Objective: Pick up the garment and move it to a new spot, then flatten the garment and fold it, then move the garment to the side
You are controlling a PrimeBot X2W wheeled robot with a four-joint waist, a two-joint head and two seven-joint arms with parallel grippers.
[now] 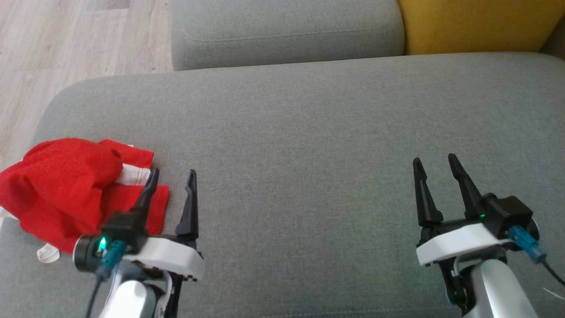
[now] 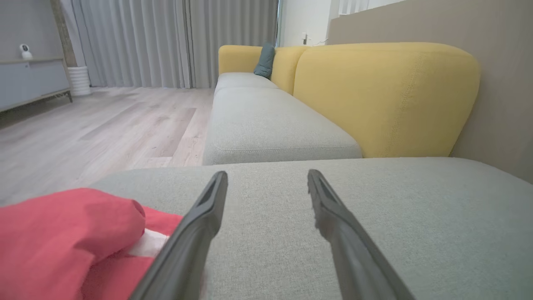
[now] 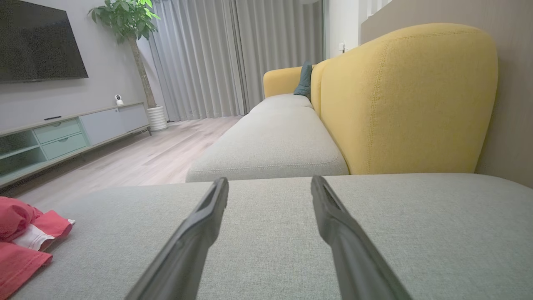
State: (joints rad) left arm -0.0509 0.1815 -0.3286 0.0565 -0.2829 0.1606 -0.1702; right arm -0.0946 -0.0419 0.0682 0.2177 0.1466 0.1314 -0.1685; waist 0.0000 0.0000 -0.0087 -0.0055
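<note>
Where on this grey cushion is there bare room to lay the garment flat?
Bare cushion runs between the left gripper and right gripper, back to the next grey cushion. Crowded: the left end, where the bunched red garment lies by the left gripper.

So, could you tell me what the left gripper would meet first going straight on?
Probably nothing soon: the left gripper points over bare grey cushion, the red garment lying off to its left, though depth is unclear.
</note>
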